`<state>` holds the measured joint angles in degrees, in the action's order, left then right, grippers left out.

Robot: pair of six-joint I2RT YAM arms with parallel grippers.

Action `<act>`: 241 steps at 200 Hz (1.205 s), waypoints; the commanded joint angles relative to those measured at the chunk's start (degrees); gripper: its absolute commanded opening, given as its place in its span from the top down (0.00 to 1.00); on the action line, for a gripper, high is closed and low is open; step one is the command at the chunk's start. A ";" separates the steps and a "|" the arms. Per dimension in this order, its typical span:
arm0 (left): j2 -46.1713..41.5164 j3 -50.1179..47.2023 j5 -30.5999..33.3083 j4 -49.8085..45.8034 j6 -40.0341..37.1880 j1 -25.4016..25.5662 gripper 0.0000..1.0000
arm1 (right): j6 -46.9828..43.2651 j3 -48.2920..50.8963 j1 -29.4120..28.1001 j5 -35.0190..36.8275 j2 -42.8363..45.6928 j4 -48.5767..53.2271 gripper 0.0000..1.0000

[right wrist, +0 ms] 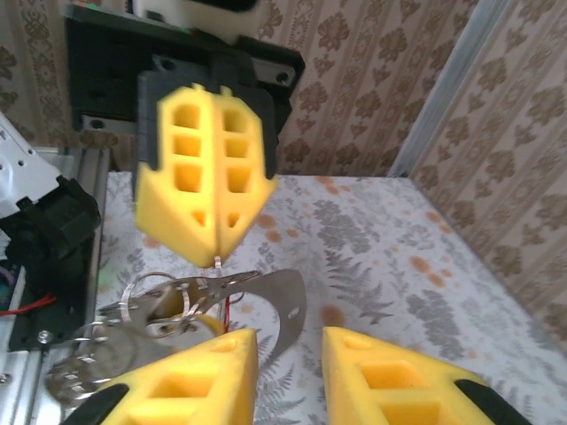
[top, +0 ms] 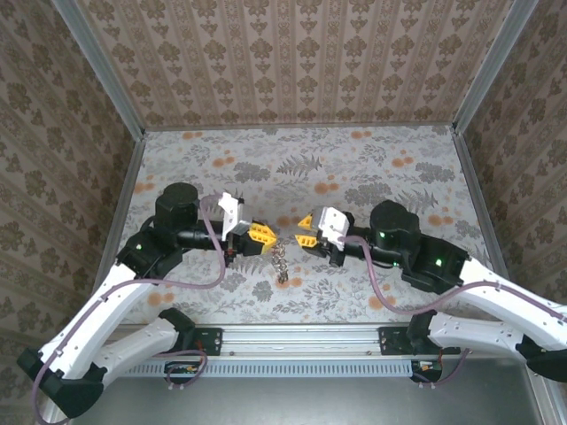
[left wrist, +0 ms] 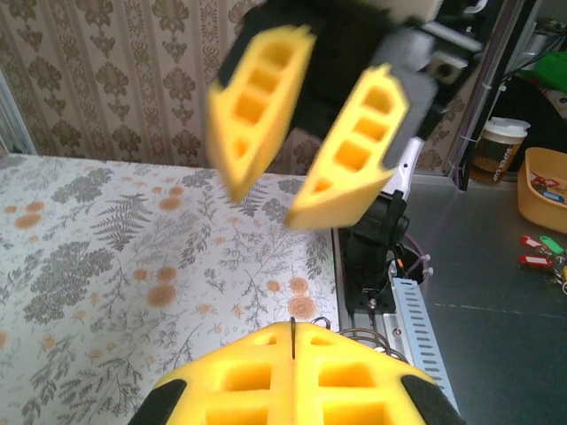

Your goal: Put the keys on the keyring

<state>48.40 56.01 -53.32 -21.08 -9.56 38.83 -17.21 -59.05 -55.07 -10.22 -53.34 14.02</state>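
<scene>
**A:** What surrounds the arms?

**B:** A flower-patterned tabletop (top: pixel 354 168) is seen, closed in on three sides by papered walls (top: pixel 292 62).

**A:** How is the left end effector (top: pixel 271 235) set?

**B:** It is pressed fully shut. A thin wire loop of the keyring (top: pixel 280 262) is pinched at its tips, and the other loops are seen dangling just under those tips.

**A:** And the right end effector (top: pixel 304 241)?

**B:** It is pointed at the left end effector, with the tips near but apart. Its fingers (right wrist: pixel 390 381) are parted a little. Bare tabletop is seen through the gap, and nothing is gripped there.

**A:** Where are the keys (right wrist: pixel 282 303)?

**B:** One flat metal key is seen among the loops, just below the left end effector's tips. It is not touched by the right fingers.
</scene>
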 commanded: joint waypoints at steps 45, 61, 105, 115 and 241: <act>-4.76 -3.64 1.69 13.54 5.30 1.37 1.00 | 3.44 -2.91 3.33 -22.20 -2.78 -2.42 0.71; -5.06 -4.51 2.65 16.71 6.99 1.91 1.00 | 3.71 -1.69 3.37 -23.24 -2.15 -4.46 0.70; -5.31 -5.91 3.27 21.16 9.29 3.35 1.00 | 4.40 -0.38 3.36 -19.96 -2.21 -8.11 0.71; -5.39 -5.92 3.31 21.34 9.44 3.44 1.00 | 4.48 0.21 3.37 -18.64 -1.97 -9.01 0.71; -4.81 -4.68 2.04 20.18 9.09 3.62 1.00 | 5.26 0.78 6.66 -20.09 -1.47 -10.62 0.70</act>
<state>43.77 49.98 -49.89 -2.98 -1.13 41.98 -13.02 -56.64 -48.60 -27.73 -53.47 3.42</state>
